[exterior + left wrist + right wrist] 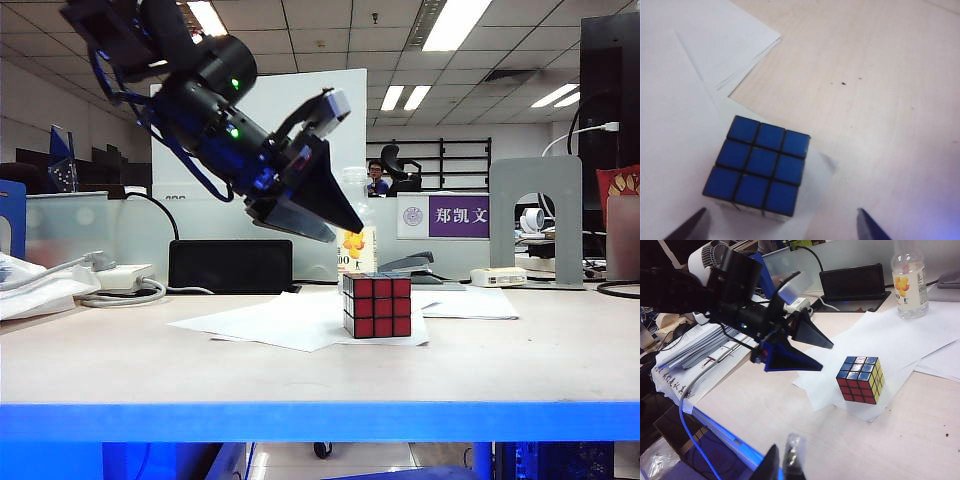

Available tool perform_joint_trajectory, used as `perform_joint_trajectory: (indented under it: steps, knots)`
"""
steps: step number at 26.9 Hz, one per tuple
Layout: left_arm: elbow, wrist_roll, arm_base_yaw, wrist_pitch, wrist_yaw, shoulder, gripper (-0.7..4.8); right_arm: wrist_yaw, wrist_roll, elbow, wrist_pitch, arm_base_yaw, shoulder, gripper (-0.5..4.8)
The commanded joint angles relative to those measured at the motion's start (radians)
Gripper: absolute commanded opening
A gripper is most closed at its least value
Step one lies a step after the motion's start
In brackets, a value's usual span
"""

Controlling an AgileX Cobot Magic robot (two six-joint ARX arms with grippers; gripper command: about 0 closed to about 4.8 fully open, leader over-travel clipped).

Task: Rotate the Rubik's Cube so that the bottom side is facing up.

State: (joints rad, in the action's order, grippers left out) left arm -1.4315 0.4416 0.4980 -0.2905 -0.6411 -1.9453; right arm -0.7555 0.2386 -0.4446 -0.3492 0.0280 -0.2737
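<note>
The Rubik's Cube (378, 305) stands on a white sheet of paper (280, 322) mid-table, its red face toward the exterior camera and blue on top. The right wrist view shows the cube (860, 380) with blue on top, plus a red and a yellow side. My left gripper (348, 232) hangs open in the air up and to the left of the cube, pointing down at it without touching. In the left wrist view the blue top (757, 165) lies just ahead of the spread fingertips (692, 225). My right gripper (782, 462) is shut near the table's front edge, holding nothing.
A clear bottle (909, 285) with an orange label stands behind the cube. A black box (230, 265) and a stapler (410, 265) sit at the back. Stacked papers and cables (695, 347) lie at the left. More sheets (725, 45) overlap beside the cube.
</note>
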Motion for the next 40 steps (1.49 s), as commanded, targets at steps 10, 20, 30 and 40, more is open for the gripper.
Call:
perform_joint_trajectory:
  steps: [10, 20, 30, 40]
  knots:
    - [-0.142, 0.121, 0.003, -0.071, 0.081, -0.149, 3.81, -0.002, -0.004, -0.005, 0.017, -0.025, 0.000, 0.27]
    - [-0.189, 0.126, 0.008, -0.072, 0.053, -0.200, 3.81, -0.002, -0.004, -0.005, 0.016, -0.041, 0.000, 0.27]
    - [-0.189, 0.130, 0.011, -0.006, 0.054, -0.231, 3.81, -0.005, -0.003, -0.005, 0.013, -0.043, 0.000, 0.27]
    - [-0.259, 0.123, 0.011, 0.046, 0.002, -0.289, 3.81, -0.006, -0.004, -0.003, 0.008, -0.070, -0.001, 0.27]
